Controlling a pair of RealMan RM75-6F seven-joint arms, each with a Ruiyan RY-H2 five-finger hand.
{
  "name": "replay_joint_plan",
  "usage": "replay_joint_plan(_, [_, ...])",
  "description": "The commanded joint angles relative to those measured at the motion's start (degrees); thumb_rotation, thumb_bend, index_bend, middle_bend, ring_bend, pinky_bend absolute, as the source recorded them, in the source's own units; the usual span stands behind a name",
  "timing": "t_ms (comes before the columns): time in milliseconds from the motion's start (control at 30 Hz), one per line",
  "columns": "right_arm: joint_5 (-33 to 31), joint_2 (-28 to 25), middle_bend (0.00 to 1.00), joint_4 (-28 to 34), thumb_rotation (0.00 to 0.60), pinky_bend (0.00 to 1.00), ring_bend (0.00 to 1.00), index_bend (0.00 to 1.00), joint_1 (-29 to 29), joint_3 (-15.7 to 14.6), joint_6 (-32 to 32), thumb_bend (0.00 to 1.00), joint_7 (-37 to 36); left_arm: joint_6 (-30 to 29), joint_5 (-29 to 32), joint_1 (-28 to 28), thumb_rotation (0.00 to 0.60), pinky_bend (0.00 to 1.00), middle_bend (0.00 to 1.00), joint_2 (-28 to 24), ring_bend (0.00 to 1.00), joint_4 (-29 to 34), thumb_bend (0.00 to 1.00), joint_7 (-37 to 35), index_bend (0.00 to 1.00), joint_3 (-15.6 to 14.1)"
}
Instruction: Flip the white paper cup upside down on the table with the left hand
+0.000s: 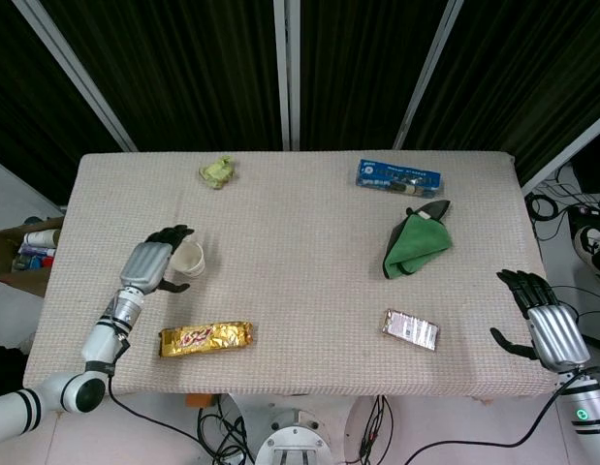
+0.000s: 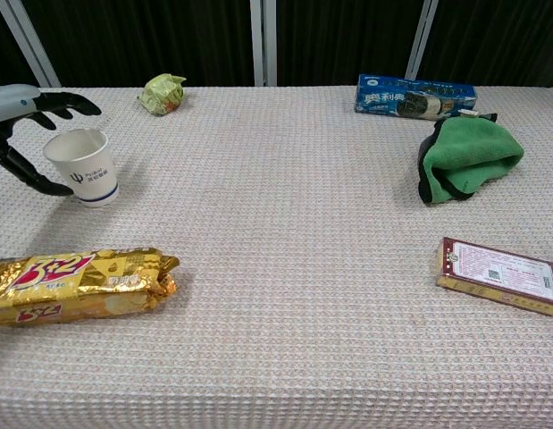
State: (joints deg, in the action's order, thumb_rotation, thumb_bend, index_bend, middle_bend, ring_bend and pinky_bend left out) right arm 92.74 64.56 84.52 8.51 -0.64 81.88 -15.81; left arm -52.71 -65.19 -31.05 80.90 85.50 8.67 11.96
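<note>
At the left edge of the chest view, the left hand (image 2: 26, 116) reaches in with its fingers (image 2: 71, 101) arched over the rim of the white paper cup (image 2: 84, 167) and its thumb low beside the wall; it brackets the cup, but whether it actually presses on it I cannot tell. The cup stands in the left-middle of the head view, on the table (image 1: 300, 252), mouth up, base on the cloth, its long axis close to vertical with a slight lean toward the left hand. Below it lies a gold snack packet (image 1: 205, 338), near but apart. Upper left sits a crumpled yellow-green wrapper (image 1: 217, 171); further right come a blue box (image 1: 398, 175), a green cloth (image 1: 414, 244) and a small foil-backed box (image 1: 411, 329). At the lower right the right hand (image 1: 544, 320) rests open, holding nothing. The likely risks: thin paper walls could buckle under a hard squeeze, a loose hold could let the cup slip mid-turn and roll, and a wide wrist sweep might knock the packet.
</note>
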Motion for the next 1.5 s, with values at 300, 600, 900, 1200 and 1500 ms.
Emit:
replay_joint_plan(300, [-0.1,-0.3,0.12,0.1,0.600,0.09,0.03,0.10,-0.3,-0.1,0.3,0.21,0.1,4.5,4.3,-3.7,0.600,0.23,0.10,0.2,0.09,-1.8,0.12,0.0,0.15,0.2])
replay_joint_plan(600, [-0.5,0.1,0.11,-0.3,0.600,0.09,0.03,0.10,-0.4,-0.2,0.0,0.21,-0.2,6.5,10.4,-6.5,0.600,0.49,0.23,0.4,0.22,-3.5,0.18,3.6,0.33,0.1])
replay_joint_plan(900, [-0.6,0.0,0.12,-0.5,0.600,0.09,0.03,0.10,-0.5,-0.2,0.1,0.21,-0.4,4.6,7.9,-4.8,0.600,0.70,0.40,3.9,0.39,-5.2,0.31,-11.7,0.46,4.1])
replay_joint_plan(1200, [-0.8,0.3,0.12,-0.9,0.600,0.09,0.03,0.10,-0.5,-0.2,-0.3,0.21,-0.7,5.0,0.6,-2.0,0.600,0.48,0.38,10.8,0.37,-11.5,0.31,-39.3,0.42,6.9])
replay_joint_plan(1500, [-0.9,0.3,0.11,-0.8,0.600,0.09,0.03,0.10,-0.6,-0.2,-0.2,0.21,-0.6,7.9,-4.1,-3.3,0.600,0.24,0.31,14.2,0.23,-20.9,0.26,-41.6,0.33,2.7])
